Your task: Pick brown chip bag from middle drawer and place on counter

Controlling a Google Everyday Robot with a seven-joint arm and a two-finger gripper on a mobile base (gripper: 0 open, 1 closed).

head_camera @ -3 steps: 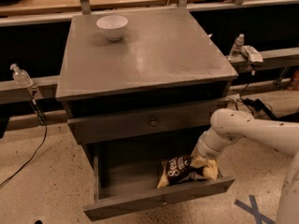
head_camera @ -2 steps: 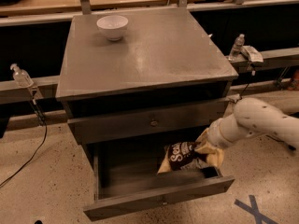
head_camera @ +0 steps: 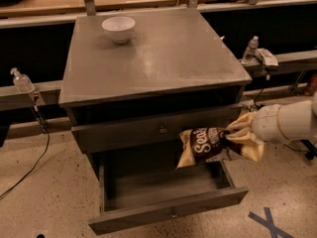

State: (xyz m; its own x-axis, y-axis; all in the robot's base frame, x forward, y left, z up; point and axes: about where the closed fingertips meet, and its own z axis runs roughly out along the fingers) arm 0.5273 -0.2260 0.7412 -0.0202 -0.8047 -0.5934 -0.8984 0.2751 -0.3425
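The brown chip bag (head_camera: pixel 210 144) hangs in the air above the open middle drawer (head_camera: pixel 168 213), in front of the shut drawer above it. It is dark brown with tan ends and white lettering. My gripper (head_camera: pixel 237 133) comes in from the right on a white arm and is shut on the bag's right end. The bag hides most of the fingers. The drawer below is pulled out and its visible floor is bare. The counter (head_camera: pixel 163 53) is the grey scuffed top of the cabinet, above and to the left of the gripper.
A white bowl (head_camera: pixel 118 29) stands at the counter's back left. A water bottle (head_camera: pixel 250 49) and a small object lie on the ledge at the right, a pump bottle (head_camera: pixel 22 80) on the ledge at the left. Blue tape (head_camera: pixel 270 222) marks the floor.
The gripper has lifted the chip bag up out of the drawer and pulled it to the right. The bag now hangs clear of the drawer, level with the shut drawer's front.
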